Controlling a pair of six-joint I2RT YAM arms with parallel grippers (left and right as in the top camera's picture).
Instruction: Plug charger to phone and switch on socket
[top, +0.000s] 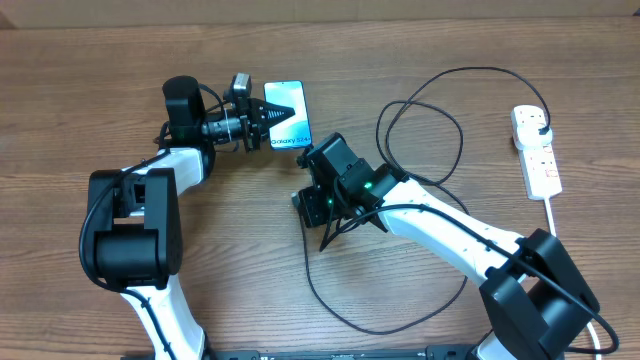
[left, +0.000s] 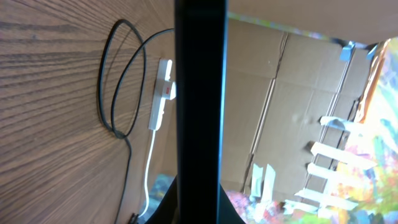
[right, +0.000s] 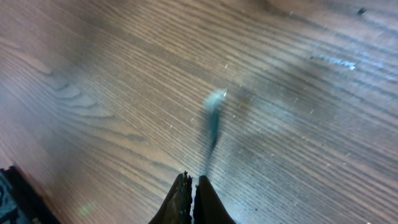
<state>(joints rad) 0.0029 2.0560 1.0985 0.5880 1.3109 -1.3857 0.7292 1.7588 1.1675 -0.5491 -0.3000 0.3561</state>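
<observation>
The phone (top: 290, 118) is held screen up with its turquoise display lit, above the back of the table. My left gripper (top: 270, 118) is shut on its left edge. In the left wrist view the phone (left: 199, 93) is a dark upright bar seen edge-on between the jaws of my left gripper (left: 199, 208). The charger (top: 430, 120) loops across the right side, and its black plug sits in the socket (top: 537, 150). My right gripper (top: 323, 243) points down near the table centre, shut on the charger's thin free end (right: 213, 124), which sticks out blurred past my right gripper's (right: 191, 180) tips.
The socket's white cord (top: 560, 235) runs toward the front right. A long cable loop (top: 380, 328) lies near the front edge. In the left wrist view, the socket (left: 163, 93) and cable loops (left: 118, 81) lie on wood, with cardboard boxes (left: 292, 93) beyond the table.
</observation>
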